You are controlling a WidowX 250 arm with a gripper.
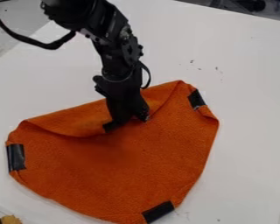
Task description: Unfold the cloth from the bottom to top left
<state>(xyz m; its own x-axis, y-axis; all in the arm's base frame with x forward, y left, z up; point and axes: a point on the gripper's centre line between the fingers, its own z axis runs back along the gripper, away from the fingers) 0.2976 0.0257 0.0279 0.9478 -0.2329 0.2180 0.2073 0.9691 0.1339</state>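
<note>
"Item one?"

"Arm point(110, 33), single, black, jointed. Enters at the top edge, left of centre; runs downward with a lean to the right."

"Attachments?"

"One thick black cable point(30, 41), sagging in a curve from the upper left and rising to the arm's upper part. One smaller black loop point(148, 75), bowed out on the right of the picture, beside the wrist."

"Item two?"

"Wrist point(117, 70), black, below the arm's knobbly middle section, directly above the gripper."

"Item three?"

"Gripper point(129, 120), black, one. Hangs steeply, pointing down, near the middle of the view. Opening: unclear."
</note>
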